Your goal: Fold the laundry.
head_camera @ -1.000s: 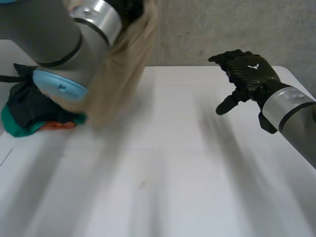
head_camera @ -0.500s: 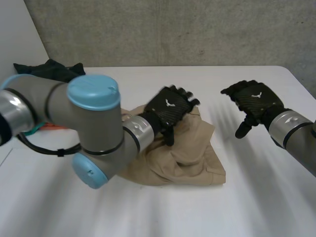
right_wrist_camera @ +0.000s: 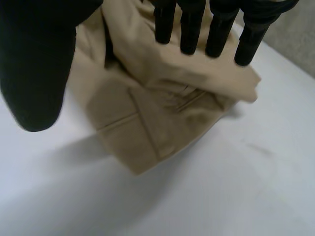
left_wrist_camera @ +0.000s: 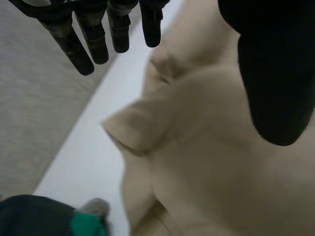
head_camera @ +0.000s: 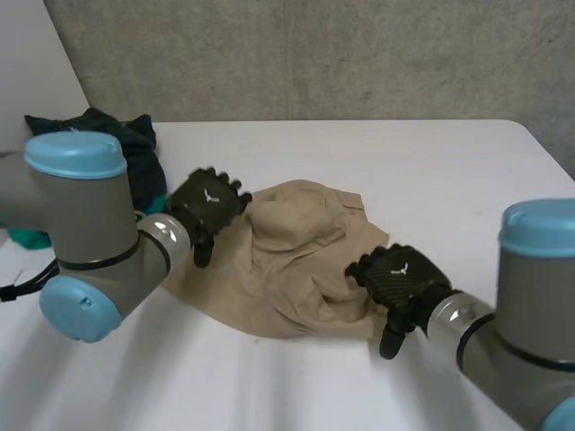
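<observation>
A crumpled tan garment [head_camera: 301, 256] lies in a heap at the middle of the white table [head_camera: 431, 171]. My left hand [head_camera: 208, 205] hovers at the garment's left edge, fingers straight and apart, holding nothing. In the left wrist view its fingers [left_wrist_camera: 96, 32] and thumb [left_wrist_camera: 275, 78] spread above the tan folds [left_wrist_camera: 206, 167]. My right hand [head_camera: 400, 280] sits at the garment's near right corner, also open. Seen from the right wrist, straight fingers [right_wrist_camera: 216, 24] and the thumb [right_wrist_camera: 37, 69] hang over a folded corner of the garment [right_wrist_camera: 147, 118], with no cloth pinched.
A pile of dark and green laundry [head_camera: 121, 144] lies at the back left of the table, its edge near the left hand [left_wrist_camera: 54, 219]. A grey wall [head_camera: 314, 54] runs behind the table. Bare white table lies to the right and in front of the garment.
The left hand let the tan garment drop onto the table and drew back to its left edge. The right hand came down from the back right to the garment's near right corner.
</observation>
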